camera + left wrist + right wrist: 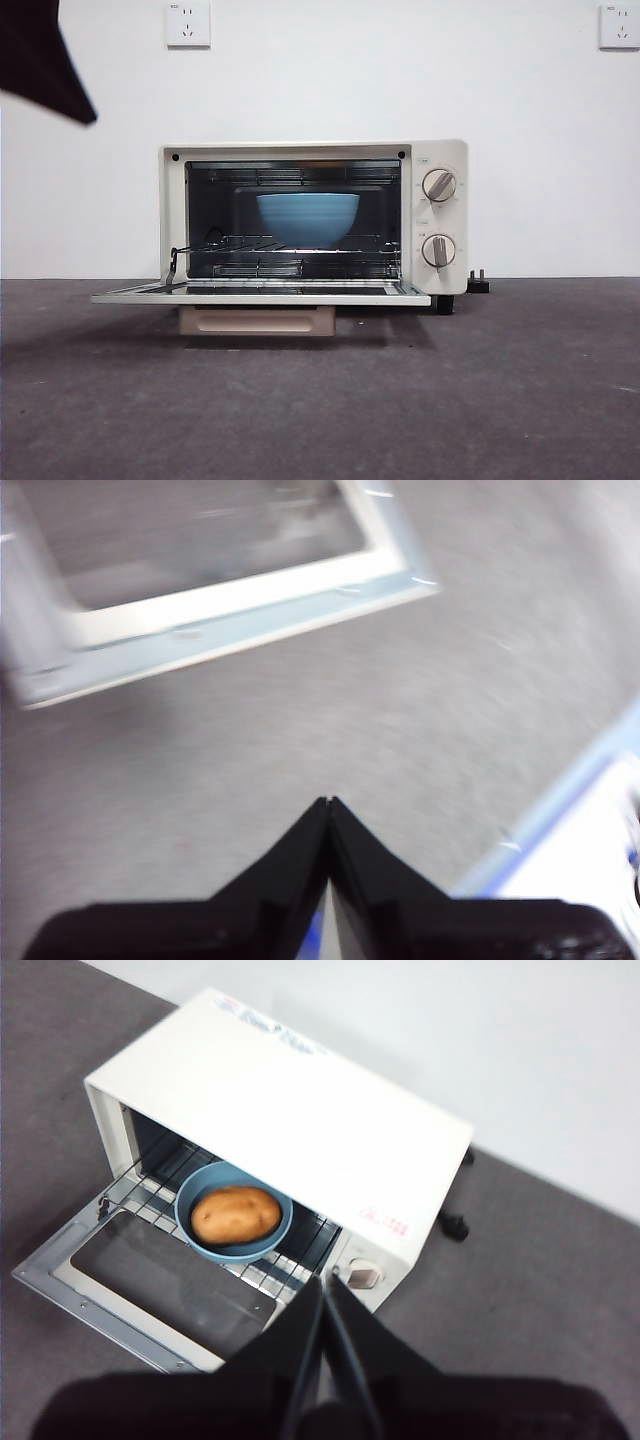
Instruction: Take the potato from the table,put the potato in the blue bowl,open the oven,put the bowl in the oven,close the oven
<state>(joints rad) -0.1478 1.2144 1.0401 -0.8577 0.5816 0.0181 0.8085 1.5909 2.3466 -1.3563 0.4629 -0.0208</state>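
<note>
**Hovering empty near the loaded oven**

Hanging over the counter, my left claw (pixel 328 805) is pinched closed on nothing, in front of the oven's dropped door (pixel 230 620). My right claw (pixel 325 1285) is closed, empty, above the blue bowl (pixel 235 1215) holding the potato (pixel 235 1215) on the oven's rack (pixel 290 243).

The counter (pixel 520 400) is a wide, flat, dark grey surface with a faintly mottled, matte look, running back to a white wall. A cream-white oven (pixel 440 215) stands on it on black feet, toward the back and about midway across. Its door (pixel 260 295) is folded down flat and hangs just above the counter, casting a soft shadow on the grey below.
</note>
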